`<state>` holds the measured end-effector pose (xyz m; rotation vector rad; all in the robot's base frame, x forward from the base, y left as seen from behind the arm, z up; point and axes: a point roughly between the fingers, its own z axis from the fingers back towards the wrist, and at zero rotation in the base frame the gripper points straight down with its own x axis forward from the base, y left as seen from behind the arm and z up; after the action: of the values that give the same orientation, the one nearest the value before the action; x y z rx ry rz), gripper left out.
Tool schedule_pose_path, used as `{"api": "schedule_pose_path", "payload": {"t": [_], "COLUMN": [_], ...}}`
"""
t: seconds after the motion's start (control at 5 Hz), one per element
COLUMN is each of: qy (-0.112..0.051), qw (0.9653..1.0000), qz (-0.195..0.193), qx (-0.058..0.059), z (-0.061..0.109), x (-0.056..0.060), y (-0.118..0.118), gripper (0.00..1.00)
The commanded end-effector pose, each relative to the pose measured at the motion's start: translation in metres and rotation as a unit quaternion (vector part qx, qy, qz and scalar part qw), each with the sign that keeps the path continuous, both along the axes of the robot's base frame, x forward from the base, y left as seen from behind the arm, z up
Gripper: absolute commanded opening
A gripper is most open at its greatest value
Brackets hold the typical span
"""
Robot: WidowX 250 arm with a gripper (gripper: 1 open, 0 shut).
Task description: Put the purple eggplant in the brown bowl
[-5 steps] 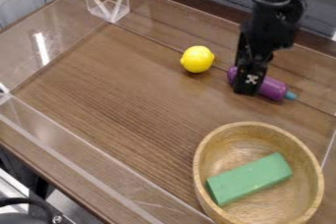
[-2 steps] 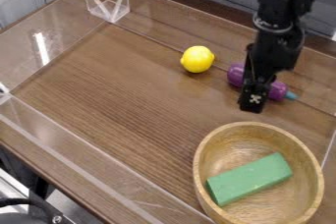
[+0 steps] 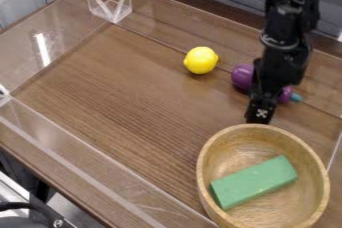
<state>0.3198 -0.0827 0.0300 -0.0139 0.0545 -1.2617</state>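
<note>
Pincer: (image 3: 243,104) its dark fingers have come nearer the bowl (image 3: 209,179) than a second ago, and now overlap the eggplant (image 3: 242,75) in view.
Grip: it is not clenched on the eggplant.
Eggplant: on the table (image 3: 120,97), beyond the bowl and outside it; no clear shift noted.
Bowl: unmoved, green block (image 3: 254,183) inside.
Finding: approach advanced, delivery outstanding; in my judgement, a secure hold should be confirmed before lifting.
</note>
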Motion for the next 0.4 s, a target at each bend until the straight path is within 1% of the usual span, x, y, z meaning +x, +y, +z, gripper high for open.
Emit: {"api": "schedule_pose_path", "payload": {"t": [0.0,0.2], "qy": [-0.04,-0.043], "qw": [0.9992,0.999], "qz": [-0.003,-0.003], "qx": [-0.01,-0.011], "z": [0.0189,0.0174], "x": [0.0205,0.0285], "y": [-0.0067,-0.0054], "gripper": [1.0,1.0]}}
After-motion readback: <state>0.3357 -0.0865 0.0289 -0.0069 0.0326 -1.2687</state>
